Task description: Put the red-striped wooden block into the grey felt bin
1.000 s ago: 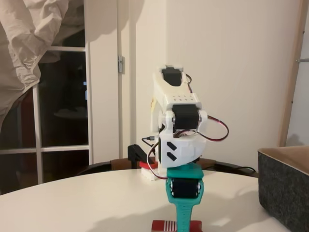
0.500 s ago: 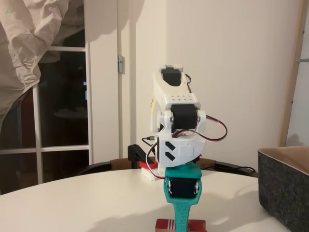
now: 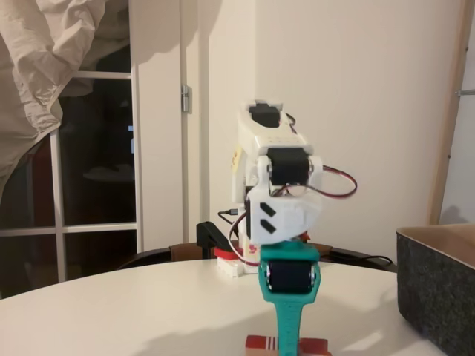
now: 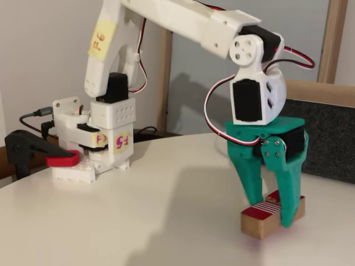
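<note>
The red-striped wooden block is low over the white table, with its red-and-white striped face up and its pale wooden side showing. My green gripper points down at a slant, and its two fingers are closed on the block's sides. In a fixed view the same gripper hides the middle of the block at the bottom edge. I cannot tell whether the block rests on the table or hangs just above it. The grey felt bin stands to the right of the gripper. In a fixed view the bin stands just behind the gripper.
The arm's white base is fixed to the table with a black clamp at the back left. Cables run behind it. The round white table has bare surface left of the gripper. A window and door frame stand behind.
The gripper has shifted a little to the right in the fixed view, and the block has moved right with it. The wrist has also tilted slightly.
</note>
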Motion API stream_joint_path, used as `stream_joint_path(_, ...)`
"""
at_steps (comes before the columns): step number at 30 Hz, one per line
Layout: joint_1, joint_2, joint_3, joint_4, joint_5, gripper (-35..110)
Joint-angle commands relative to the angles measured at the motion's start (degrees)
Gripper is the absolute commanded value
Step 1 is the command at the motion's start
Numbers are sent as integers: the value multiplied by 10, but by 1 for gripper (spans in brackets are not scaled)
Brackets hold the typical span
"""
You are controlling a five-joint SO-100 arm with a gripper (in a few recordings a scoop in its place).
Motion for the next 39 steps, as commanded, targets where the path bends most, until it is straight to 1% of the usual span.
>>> stream_joint_path(1, 4, 22, -37, -8, 3, 5)
stream_joint_path(13, -2, 25, -153, -14, -26, 5)
stream_joint_path(20, -32, 26, -228, -14, -57, 5)
stream_joint_path(27, -99, 26, -293, -14, -91, 6)
stream_joint_path(39, -276, 26, -357, -13, -172, 5)
